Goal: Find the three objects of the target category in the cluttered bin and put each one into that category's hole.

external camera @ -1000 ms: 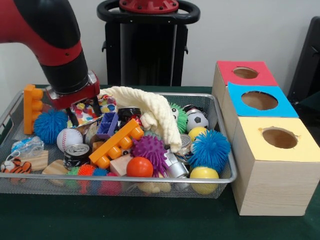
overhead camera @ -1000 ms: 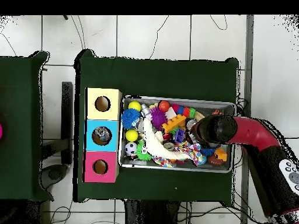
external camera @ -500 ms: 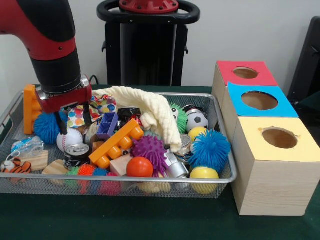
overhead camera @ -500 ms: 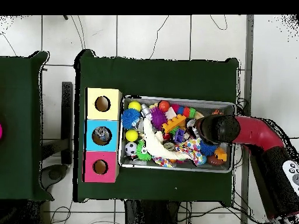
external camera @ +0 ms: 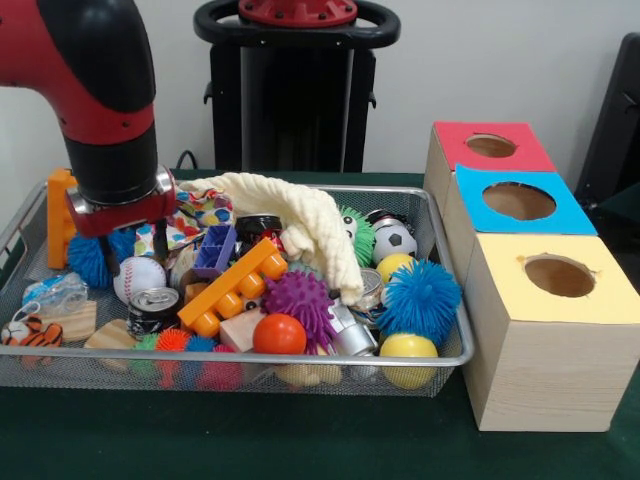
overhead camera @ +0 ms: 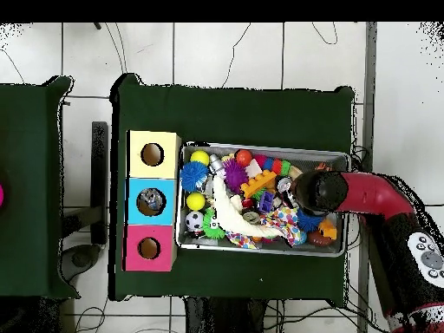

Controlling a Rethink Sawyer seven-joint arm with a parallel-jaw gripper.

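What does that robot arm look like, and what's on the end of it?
The arm is thick and round, glossy red with black sections. Its last segment is a black cylinder ending in a silver ring and a red band. Below that, the gripper has two thin dark fingers. From overhead, a white panel with round buttons sits on the arm.

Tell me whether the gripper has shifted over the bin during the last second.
Yes. In the front view the gripper has slid leftward, away from the purple block and toward the orange block at the bin's end, now above the baseball.
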